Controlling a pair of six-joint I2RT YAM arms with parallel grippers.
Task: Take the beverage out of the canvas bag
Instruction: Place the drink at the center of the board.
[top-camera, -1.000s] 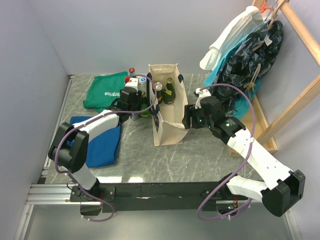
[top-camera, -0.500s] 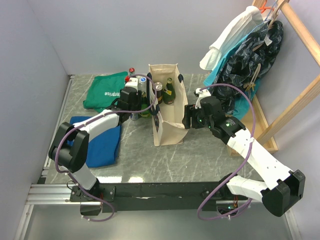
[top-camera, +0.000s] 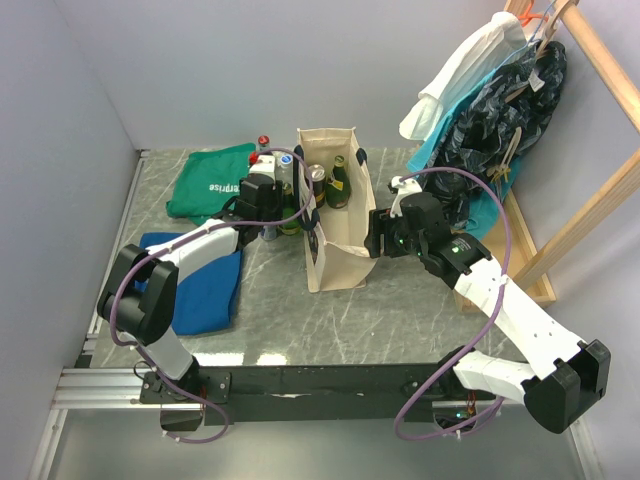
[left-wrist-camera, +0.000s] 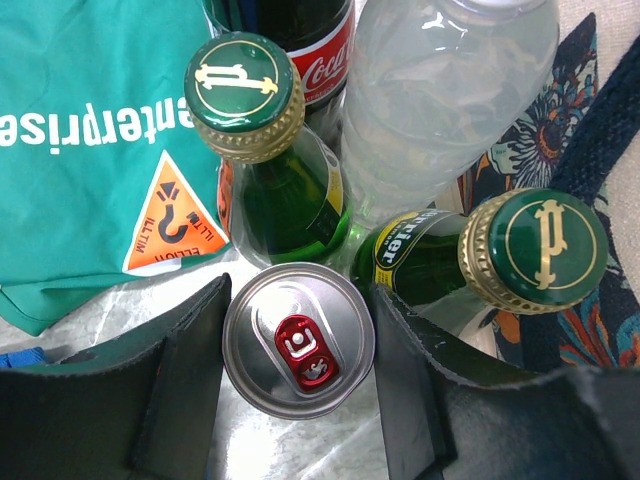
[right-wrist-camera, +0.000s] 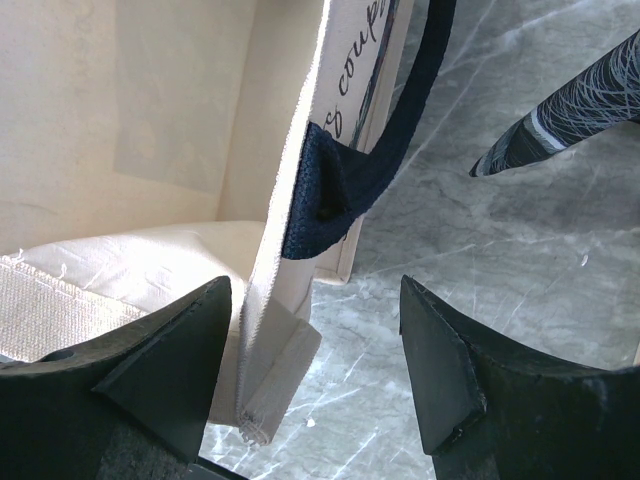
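Observation:
The cream canvas bag (top-camera: 335, 250) stands upright mid-table with a silver-topped can (top-camera: 316, 173) and a green bottle (top-camera: 338, 184) inside. My left gripper (top-camera: 268, 226) is just left of the bag. In the left wrist view it (left-wrist-camera: 298, 290) is shut on a silver can with a red tab (left-wrist-camera: 298, 340), which stands among two green Perrier bottles (left-wrist-camera: 245, 85), a Coca-Cola bottle (left-wrist-camera: 322, 40) and a clear water bottle (left-wrist-camera: 450, 80). My right gripper (top-camera: 373, 238) is open and straddles the bag's right wall (right-wrist-camera: 290, 230) by the navy handle (right-wrist-camera: 345, 175), one finger inside and one outside.
A green cloth (top-camera: 213, 180) lies at the back left and a blue cloth (top-camera: 205, 285) in front of it. A wooden rack with hanging clothes (top-camera: 495, 100) stands at the right. The bag's floral side (left-wrist-camera: 520, 150) is close to the left gripper's right finger.

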